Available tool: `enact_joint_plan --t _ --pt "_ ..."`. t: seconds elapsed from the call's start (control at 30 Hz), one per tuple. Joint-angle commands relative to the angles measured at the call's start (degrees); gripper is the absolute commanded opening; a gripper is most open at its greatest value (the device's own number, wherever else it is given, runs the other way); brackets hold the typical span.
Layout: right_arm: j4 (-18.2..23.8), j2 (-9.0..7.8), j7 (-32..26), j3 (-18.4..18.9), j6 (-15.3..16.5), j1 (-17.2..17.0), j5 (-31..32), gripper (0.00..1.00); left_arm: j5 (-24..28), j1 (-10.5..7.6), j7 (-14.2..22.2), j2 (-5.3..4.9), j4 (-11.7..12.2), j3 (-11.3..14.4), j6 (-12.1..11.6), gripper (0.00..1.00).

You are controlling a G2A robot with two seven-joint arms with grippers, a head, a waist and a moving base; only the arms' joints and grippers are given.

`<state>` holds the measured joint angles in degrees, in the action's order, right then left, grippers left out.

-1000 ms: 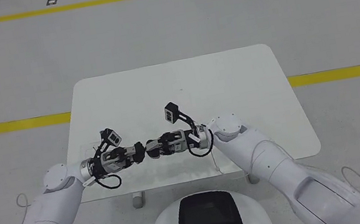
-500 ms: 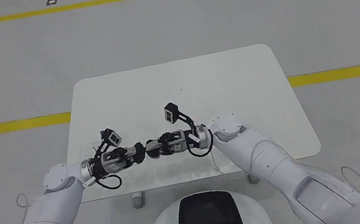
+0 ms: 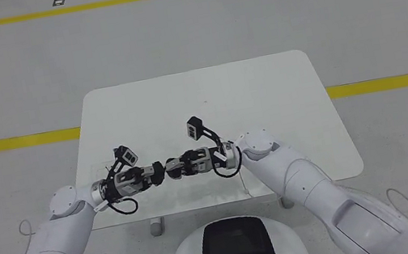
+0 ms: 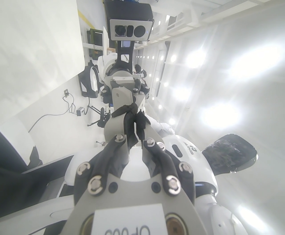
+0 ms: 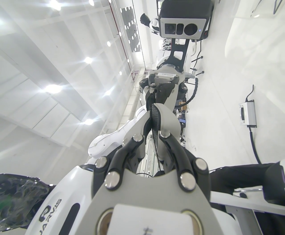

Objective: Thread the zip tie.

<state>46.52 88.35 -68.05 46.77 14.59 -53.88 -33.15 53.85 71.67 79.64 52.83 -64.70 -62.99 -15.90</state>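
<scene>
You see no change: left gripper (image 3: 157,170) and right gripper (image 3: 172,169), meeting lower centre, both pinch the zip tie (image 5: 154,115); threading seems stalled.

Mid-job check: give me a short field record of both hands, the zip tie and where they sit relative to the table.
zip tie: black ribbed strip, spanning from the left hand to the right hand
left hand: shut on the zip tie
right hand: shut on the zip tie
hand positions: tip to tip, facing each other
table: white; the hands meet above its near edge
threading state: cannot tell whether the tail has passed through the head
</scene>
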Motion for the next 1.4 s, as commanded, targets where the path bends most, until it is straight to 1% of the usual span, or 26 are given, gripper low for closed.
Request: enact_joint_plan --t 0.0,0.23,0.3,0.37,0.47,0.53,0.77,0.8,0.87,0.9,0.93,0.97,1.0,1.07,1.13,1.17,1.27,1.3,1.37 --pt "0.0 -0.01 0.0 0.1 0.0 0.0 0.0 0.0 0.2 -0.01 0.0 0.01 0.0 0.0 0.0 1.0" --pt "0.1 -0.05 0.1 0.2 0.2 -0.2 0.1 0.0 1.1 0.11 0.0 -0.09 -0.1 -0.4 0.1 1.0" --pt "0.0 -0.07 0.2 0.2 0.3 -0.2 0.3 0.0 2.0 0.16 0.0 -0.2 0.3 -1.1 -0.2 1.0" --pt "-0.1 -0.11 0.7 0.2 0.6 -0.1 1.1 0.0 4.0 0.28 0.0 -0.38 1.1 -2.5 -0.3 1.0" --pt "0.1 -0.14 0.9 0.0 1.1 -0.3 1.8 0.0 5.5 0.72 0.0 -0.63 1.5 -3.9 -0.5 1.0" --pt "0.2 -0.16 0.8 0.0 1.7 -0.3 2.1 0.0 5.5 0.72 0.0 -0.63 1.5 -3.9 -0.5 1.0" --pt "0.2 -0.16 0.8 0.0 1.7 -0.3 2.1 0.0 5.5 0.72 0.0 -0.63 1.5 -3.9 -0.5 1.0" --pt "0.3 -0.19 1.3 -0.1 1.8 -0.3 2.8 0.0 5.5 0.73 -0.5 -0.62 1.4 -3.9 -0.4 1.0" --pt "1.7 -0.56 6.1 -0.9 1.8 0.2 9.3 0.0 4.3 0.44 -2.9 -0.72 0.6 -4.4 0.3 1.0" --pt "3.4 -0.83 8.0 -1.1 1.7 -0.1 12.3 0.0 3.3 0.18 -4.1 -0.98 0.6 -5.3 0.5 1.0" --pt "4.5 -1.09 9.2 -1.1 1.7 -0.3 14.3 0.0 2.3 0.03 -5.4 -1.25 0.9 -6.1 1.3 1.0" --pt "5.5 -1.36 10.1 -1.0 1.3 -0.7 15.8 0.0 1.0 -0.08 -6.6 -1.52 0.8 -6.9 2.1 1.0" --pt "6.4 -1.64 10.8 -1.0 0.7 -0.9 17.6 0.0 -0.1 -0.21 -7.4 -1.83 0.6 -7.8 2.3 1.0" --pt "8.4 -2.18 12.6 -0.9 -0.8 -1.8 20.9 0.0 -1.1 0.43 -9.0 -2.5 0.2 -10.1 3.8 1.0" --pt "10.0 -2.59 14.2 -1.0 -2.3 -2.4 23.9 0.0 -4.0 1.15 -11.9 -3.29 -0.5 -12.7 4.1 1.0" --pt "10.7 -2.72 15.1 -1.1 -2.9 -2.6 25.3 0.0 -4.6 1.65 -12.7 -3.58 -1.0 -13.7 4.6 1.0" --pt "12.4 -2.9 15.8 -1.9 -5.3 -3.0 27.9 0.0 -7.0 3.29 -13.6 -4.65 -2.8 -17.3 6.1 1.0" --pt "12.8 -2.92 15.8 -2.1 -5.7 -2.9 28.7 0.0 -8.2 3.75 -13.6 -4.97 -3.3 -18.3 6.1 1.0" --pt "12.9 -2.94 16.0 -2.2 -5.7 -2.8 29.0 0.0 -8.2 3.75 -13.6 -4.97 -3.3 -18.3 6.1 1.0"
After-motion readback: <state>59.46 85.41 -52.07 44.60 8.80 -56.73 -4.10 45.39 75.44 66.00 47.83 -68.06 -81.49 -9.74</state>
